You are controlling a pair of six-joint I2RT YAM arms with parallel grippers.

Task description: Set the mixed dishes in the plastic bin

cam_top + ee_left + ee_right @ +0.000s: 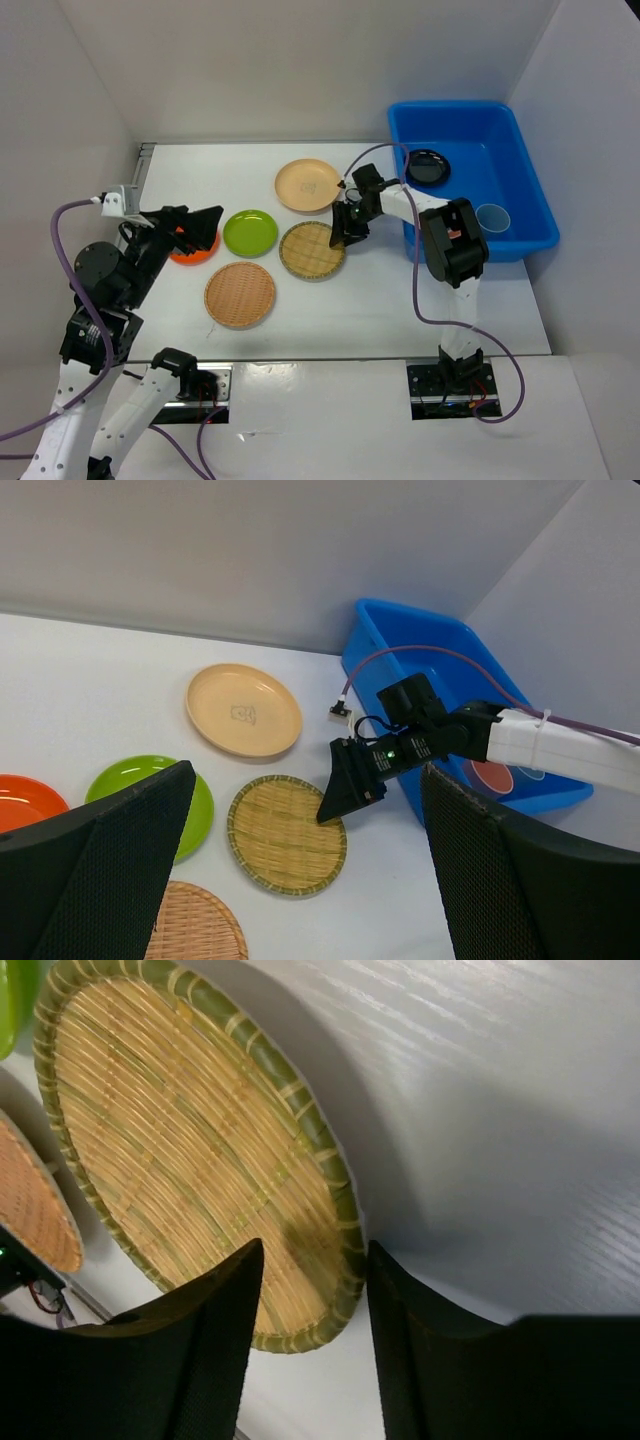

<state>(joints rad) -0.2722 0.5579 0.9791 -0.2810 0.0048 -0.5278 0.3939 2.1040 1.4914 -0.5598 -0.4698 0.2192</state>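
White tabletop, white walls around. Green-rimmed woven plate: flat, mid-table, just beside the lime green plate, outside the blue plastic bin, which holds a black bowl and a blue cup. Hazard: a shallow bite on the thin rim would likely slip, or closing fingers could shove the plate into its neighbour. Right gripper: arm reaching left from the bin, wrist pitched down, fingers narrowly parted astride the plate's rim, clamping nothing. Left gripper: spread wide, hovering above the orange plate.
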